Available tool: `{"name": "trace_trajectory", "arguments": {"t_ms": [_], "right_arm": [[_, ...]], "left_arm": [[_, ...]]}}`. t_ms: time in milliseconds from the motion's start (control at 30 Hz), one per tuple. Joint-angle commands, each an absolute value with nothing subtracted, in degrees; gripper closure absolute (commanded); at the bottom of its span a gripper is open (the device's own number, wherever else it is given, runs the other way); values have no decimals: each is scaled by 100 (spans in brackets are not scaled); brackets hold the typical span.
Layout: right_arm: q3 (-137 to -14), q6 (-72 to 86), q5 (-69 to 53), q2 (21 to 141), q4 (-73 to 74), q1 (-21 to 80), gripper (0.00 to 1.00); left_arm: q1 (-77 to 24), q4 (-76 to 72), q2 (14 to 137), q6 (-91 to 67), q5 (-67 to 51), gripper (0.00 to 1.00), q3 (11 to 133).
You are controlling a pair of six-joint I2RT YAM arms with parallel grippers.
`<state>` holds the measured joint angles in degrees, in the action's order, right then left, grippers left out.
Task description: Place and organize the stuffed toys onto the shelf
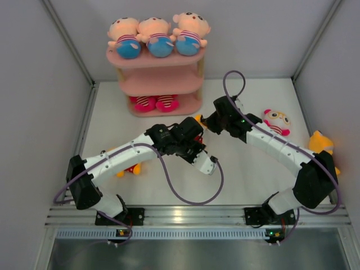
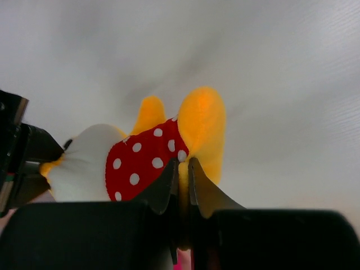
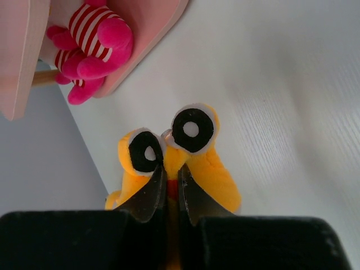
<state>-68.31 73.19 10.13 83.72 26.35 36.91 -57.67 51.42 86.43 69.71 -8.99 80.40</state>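
The pink shelf [image 1: 163, 84] stands at the back centre. Three peach-headed dolls [image 1: 160, 38] lie in a row on its top board. Its middle board is bare. Two pink red-striped toys [image 1: 156, 103] lie on the bottom board and also show in the right wrist view [image 3: 95, 39]. Both grippers hold one yellow toy in red polka-dot [image 1: 198, 119] just in front of the shelf. My left gripper [image 2: 183, 164] is shut on a yellow limb of it [image 2: 202, 121]. My right gripper [image 3: 171, 169] is shut on the face [image 3: 191, 129], below the eyes.
A pink-white toy [image 1: 277, 121] lies on the table at the right. A yellow toy [image 1: 320, 143] lies behind the right arm's elbow. Another yellow toy [image 1: 128, 169] lies partly under the left arm. Grey walls close in the sides and back.
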Motion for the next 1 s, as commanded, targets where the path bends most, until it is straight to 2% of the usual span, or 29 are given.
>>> {"name": "trace_trajectory", "arguments": {"t_ms": [0,100,167,200,233,300,333,433,633,700,767,833,967], "right_arm": [[-6979,7242,1063,8086,2426,3779,100],[-6944,7164,1116,8086,2365,3779,100],[-6926,6909,1125,8051,2207,3788,87],[-6900,6717,1116,8025,1954,3779,77],[-6899,6489,1160,8007,1882,3779,54],[-6804,5899,1317,7911,1724,3779,38],[-6724,5706,1379,7841,1688,3779,23],[-6320,5485,1441,7489,1407,3727,6],[-5433,4905,2293,6312,1091,3577,3],[-5117,4615,2591,5767,818,3533,2],[-5028,4238,2777,5399,782,3507,1],[-4992,3966,3031,5169,843,3489,1],[-4878,3736,3252,4896,835,3437,1]], "left_arm": [[-5704,5098,8736,7031,-353,100,8042],[-5704,5089,8885,6838,-45,100,8226],[-5687,5089,8921,6663,167,100,8480],[-5652,5080,8903,6584,71,100,8577],[-5608,5063,8825,6513,27,100,8674],[-5467,5054,8693,6442,-191,100,8780],[-5441,5019,8492,6477,-185,100,8745],[-5353,5001,8053,6854,-202,100,8500],[-4835,4720,7498,6716,-728,100,8437],[-4221,4632,7401,6391,-1622,100,8508],[-3616,4510,7278,6128,-2020,100,8447],[-3411,4097,7216,5741,-2057,100,8272],[-3190,3658,7181,5924,-2390,100,8007]]}}
